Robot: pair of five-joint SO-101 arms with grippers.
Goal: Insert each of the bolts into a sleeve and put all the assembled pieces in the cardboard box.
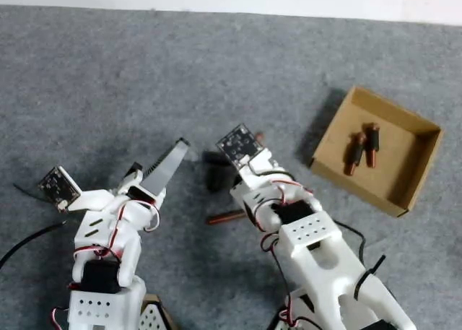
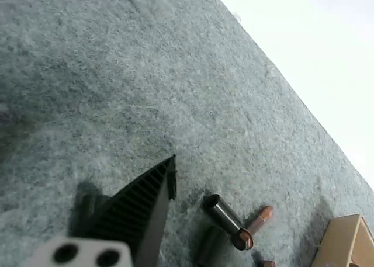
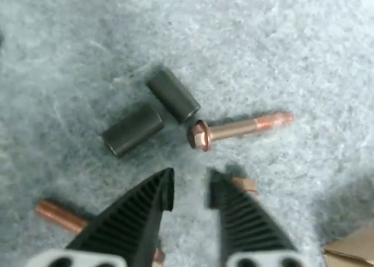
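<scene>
- The loose bolt (image 3: 234,128) lay flat on the grey mat just ahead of the right gripper (image 3: 190,191). Its long axis ran crosswise to the jaws, with the hex head nearest their gap.
- That gripper hovered low with its jaws a little apart, holding nothing.
- Two dark sleeves (image 3: 173,94) (image 3: 132,130) lay just past the bolt's head, farther from the gripper. One nearly touched the head, so I judged a grab at mid-shaft safer.
- A second bolt (image 3: 58,215) lay behind the gripper.
- The left gripper (image 1: 173,153) sat farther from the bolt. It was wide open.
- The cardboard box (image 1: 401,160) stood well beyond the right gripper, with two assembled pieces (image 1: 363,148) inside.
</scene>
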